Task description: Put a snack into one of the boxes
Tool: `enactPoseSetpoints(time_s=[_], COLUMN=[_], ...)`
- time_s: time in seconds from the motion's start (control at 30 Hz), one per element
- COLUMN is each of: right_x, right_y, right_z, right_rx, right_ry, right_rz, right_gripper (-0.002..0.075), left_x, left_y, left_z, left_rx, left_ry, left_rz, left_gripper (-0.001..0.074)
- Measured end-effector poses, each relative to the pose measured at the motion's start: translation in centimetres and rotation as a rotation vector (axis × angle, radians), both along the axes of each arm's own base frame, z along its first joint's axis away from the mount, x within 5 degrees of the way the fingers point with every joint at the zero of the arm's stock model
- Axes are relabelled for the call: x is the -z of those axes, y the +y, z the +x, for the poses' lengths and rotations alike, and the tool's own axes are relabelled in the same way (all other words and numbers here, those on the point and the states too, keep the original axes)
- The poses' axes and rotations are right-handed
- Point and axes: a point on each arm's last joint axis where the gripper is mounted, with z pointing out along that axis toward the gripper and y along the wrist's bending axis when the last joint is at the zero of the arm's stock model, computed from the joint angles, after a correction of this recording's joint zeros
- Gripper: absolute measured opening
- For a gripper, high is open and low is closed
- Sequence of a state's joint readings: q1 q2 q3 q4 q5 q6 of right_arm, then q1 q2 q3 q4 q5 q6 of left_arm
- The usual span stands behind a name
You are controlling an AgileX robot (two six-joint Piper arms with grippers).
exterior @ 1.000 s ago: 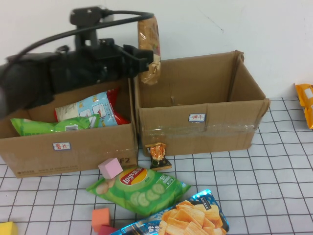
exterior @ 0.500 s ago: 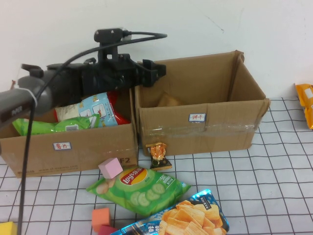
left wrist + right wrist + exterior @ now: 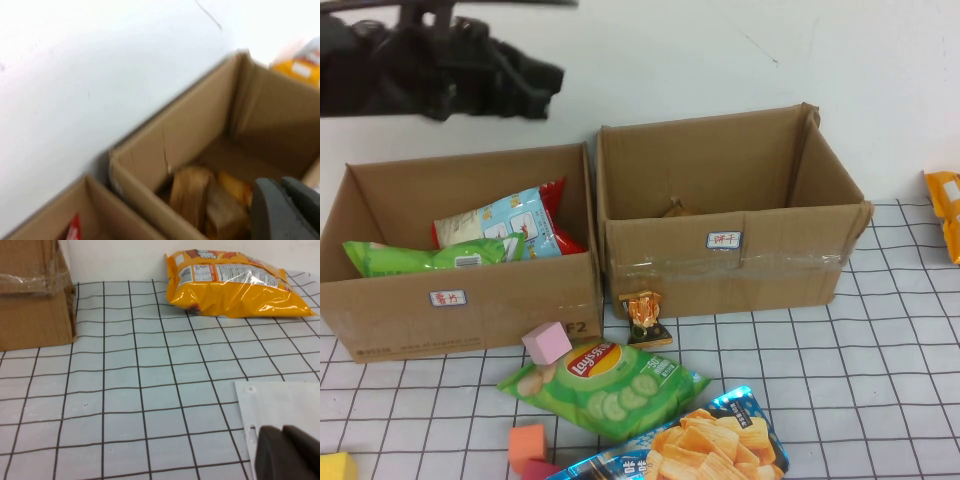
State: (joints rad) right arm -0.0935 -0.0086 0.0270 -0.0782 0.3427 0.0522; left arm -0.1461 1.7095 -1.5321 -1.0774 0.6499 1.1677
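A brown snack packet [image 3: 672, 208] lies inside the right cardboard box [image 3: 740, 270], only its top showing over the wall. In the left wrist view the packet [image 3: 192, 192] rests on the floor of that box [image 3: 200, 125]. My left gripper [image 3: 545, 85] is raised above the left box [image 3: 470, 300], at the upper left, apart from both boxes. Its fingers [image 3: 272, 215] stand together with nothing between them. My right gripper [image 3: 290, 452] is out of the high view; it is shut and empty, well above the table.
The left box holds green, light-blue and red bags. In front lie a green chip bag [image 3: 605, 385], a blue-orange chip bag [image 3: 705, 440], a small gold packet [image 3: 645, 315] and coloured cubes [image 3: 546, 342]. An orange bag [image 3: 235, 282] lies at the far right.
The left gripper held the brown packet over the right box, let it drop inside, then rose and pulled back to the upper left. The right arm has not moved.
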Motion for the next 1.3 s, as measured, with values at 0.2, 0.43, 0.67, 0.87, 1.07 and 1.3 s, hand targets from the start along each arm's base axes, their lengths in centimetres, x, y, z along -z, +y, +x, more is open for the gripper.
enactPoseSetpoints(time_s=[0.2,0.43,0.67,0.87,1.07,1.3], right_x=[0.0,0.0,0.0,0.0,0.0,0.0], right_y=[0.0,0.0,0.0,0.0,0.0,0.0], right_z=[0.0,0.0,0.0,0.0,0.0,0.0], right_rx=[0.0,0.0,0.0,0.0,0.0,0.0], right_ry=[0.0,0.0,0.0,0.0,0.0,0.0], right_rz=[0.0,0.0,0.0,0.0,0.0,0.0], right_gripper=[-0.0001,-0.0001,-0.0001,-0.0001,-0.0001,-0.0001], left_x=[-0.9,-1.0,-1.1,0.7,1.7,1.7], left_y=[1.8,3.8,5.0,5.2,5.5,6.3], left_z=[-6.7,-14.8,-22.3,-27.2,-29.6,-31.3], left_rx=[-0.08,-0.197,-0.224,-0.174,-0.147,-0.198], left_ry=[-0.043,-0.134,-0.219,-0.215,-0.277,-0.328], left_rz=[0.058,0.033,-0.042,-0.091,-0.02,0.027], left_gripper=[0.0,0.0,0.0,0.0,0.0,0.0])
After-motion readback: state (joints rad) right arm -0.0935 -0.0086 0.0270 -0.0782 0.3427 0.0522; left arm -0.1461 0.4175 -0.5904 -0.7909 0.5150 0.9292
